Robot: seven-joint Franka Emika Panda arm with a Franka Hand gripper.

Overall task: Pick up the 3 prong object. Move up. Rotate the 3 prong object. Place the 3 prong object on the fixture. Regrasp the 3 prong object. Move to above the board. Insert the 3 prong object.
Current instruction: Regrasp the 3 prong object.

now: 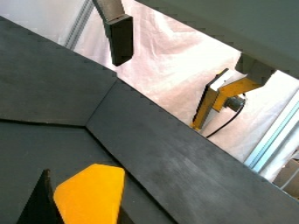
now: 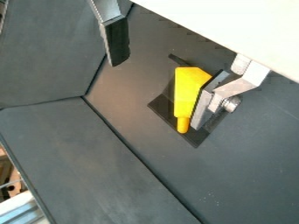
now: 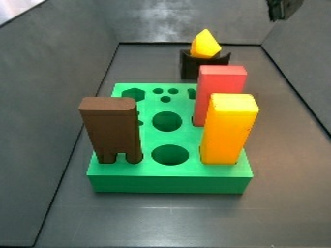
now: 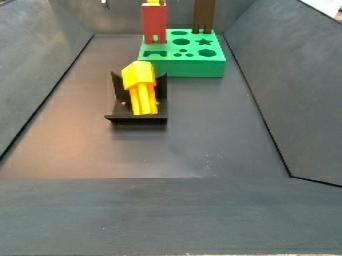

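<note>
Matte dark floor carries the blocky fixture (image 4: 135,110) cradling the glossy yellow 3 prong object (image 4: 140,85); tool (image 2: 170,57) released above.

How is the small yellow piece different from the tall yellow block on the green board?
The 3 prong object is small, pointed and rests on the fixture; the tall yellow-orange block is bigger, rectangular and stands upright in the board. Both are yellow-orange. The gripper is open above the piece, holding neither.
</note>
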